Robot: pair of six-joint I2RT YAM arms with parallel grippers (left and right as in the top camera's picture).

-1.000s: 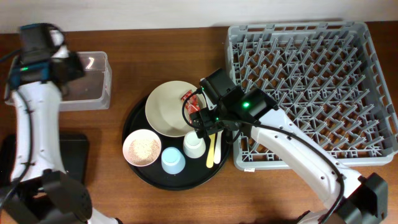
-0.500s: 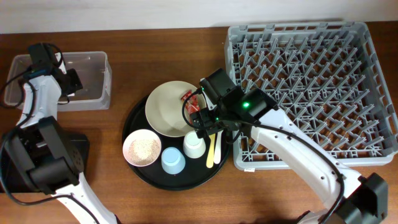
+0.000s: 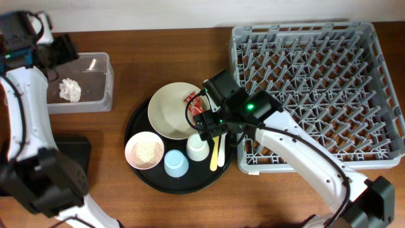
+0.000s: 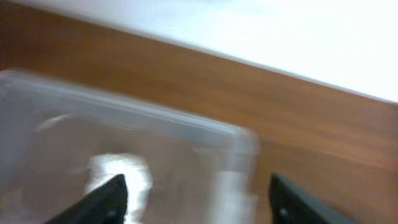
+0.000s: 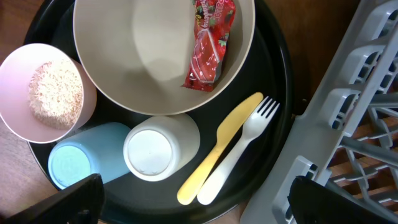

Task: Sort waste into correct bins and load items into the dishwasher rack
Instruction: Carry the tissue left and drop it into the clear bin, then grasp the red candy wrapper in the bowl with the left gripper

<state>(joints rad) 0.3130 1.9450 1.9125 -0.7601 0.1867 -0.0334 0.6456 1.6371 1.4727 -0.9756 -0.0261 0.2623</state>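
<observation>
A crumpled white tissue (image 3: 69, 89) lies in the clear tub (image 3: 95, 71), one of the bins. My left gripper (image 3: 64, 48) (image 4: 196, 193) hovers open over the tub's far edge, holding nothing; its view is blurred. The cream plate (image 3: 169, 113) (image 5: 143, 56) holds the red snack wrapper (image 3: 195, 101) (image 5: 211, 40). Beside it on the round tray are a pink bowl (image 5: 22, 74) of rice-like grains (image 3: 145, 151) (image 5: 55, 93), a blue cup (image 3: 175, 163) (image 5: 81, 163), a white cup (image 3: 197, 147) (image 5: 155, 150), a white fork (image 5: 239, 149) and a pale yellow utensil (image 5: 217, 146). My right gripper (image 3: 212, 125) (image 5: 196, 186) hangs open above the utensils. The grey dishwasher rack (image 3: 316, 88) stands on the right.
All the dishes sit on a large round black tray (image 3: 136, 120) (image 5: 273, 74). A shallow black rectangular tray (image 3: 74, 155) lies at the front left, partly behind my left arm. The rack's near corner (image 5: 348, 124) is close to my right finger.
The left gripper has opened and moved level toward the clear tub's far edge, and the tissue now lies loose in the tub. The right arm has not moved.
</observation>
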